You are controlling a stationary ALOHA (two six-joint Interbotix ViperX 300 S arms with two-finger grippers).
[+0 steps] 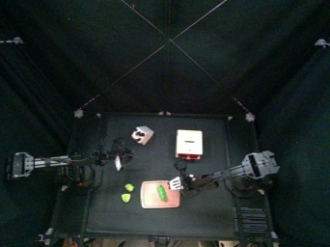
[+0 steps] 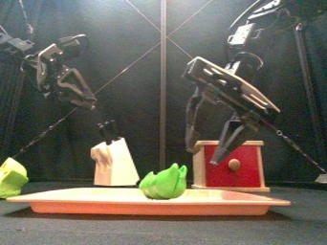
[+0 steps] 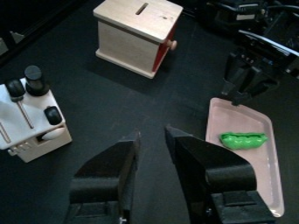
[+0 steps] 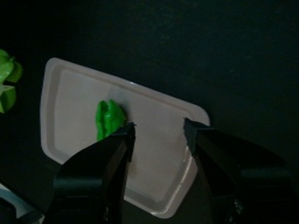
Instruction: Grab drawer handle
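One cream box (image 3: 135, 33), one knife block (image 3: 31, 118), one pink tray (image 3: 249, 149) are counted on the counter (image 3: 140, 101). The drawer handle (image 2: 234, 164) sits on the box's red front, untouched. Both end effectors, left (image 3: 153, 140) and right (image 4: 158, 133), are spread apart, empty.

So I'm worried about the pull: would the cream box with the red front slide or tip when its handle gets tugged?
The cream box stands free on the table, nothing bracing it, so it would probably slide. It looks squat and flat-based, so tipping seems unlikely. The drawer handle looks small, possibly slippery to hold.
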